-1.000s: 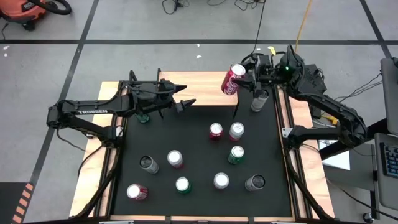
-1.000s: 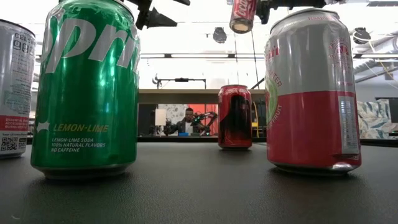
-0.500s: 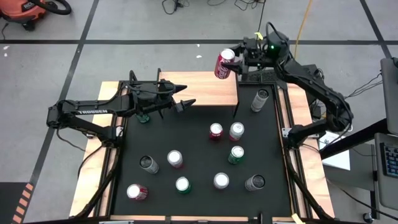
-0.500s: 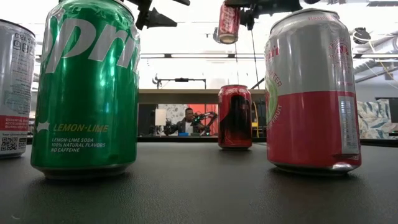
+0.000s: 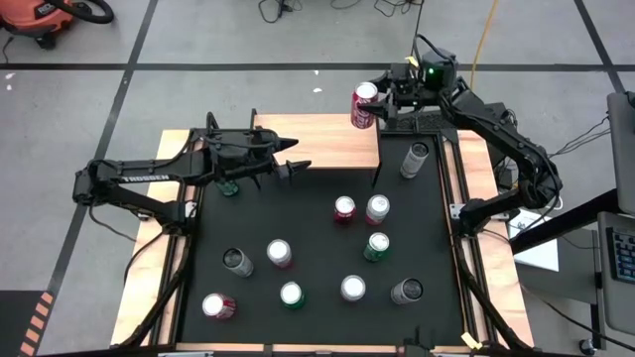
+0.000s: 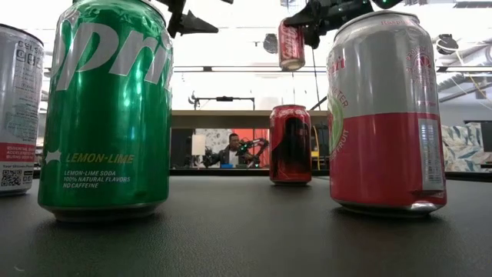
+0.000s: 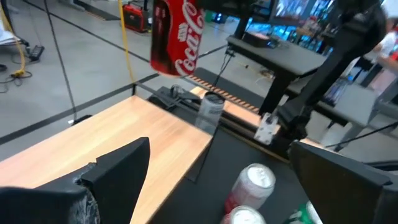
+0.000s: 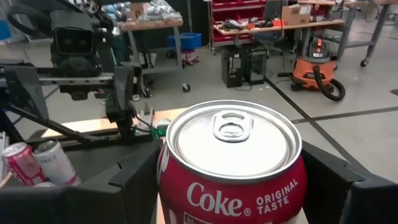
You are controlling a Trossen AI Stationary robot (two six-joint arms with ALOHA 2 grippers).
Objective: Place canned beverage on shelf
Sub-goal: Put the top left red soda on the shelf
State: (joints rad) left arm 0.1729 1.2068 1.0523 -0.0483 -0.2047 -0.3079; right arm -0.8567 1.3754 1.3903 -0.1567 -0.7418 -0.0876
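1. Above the far right corner of the shelf, the right gripper pinches a red Coke can between its two fingers, up in the air.
2. The can hangs near the shelf's edge (not yet over the middle of the wood), so if let go here, it could tip off the side.
3. Other cans stand on the black table below.
4. The left gripper waits spread wide over the shelf's near edge, holding nothing.
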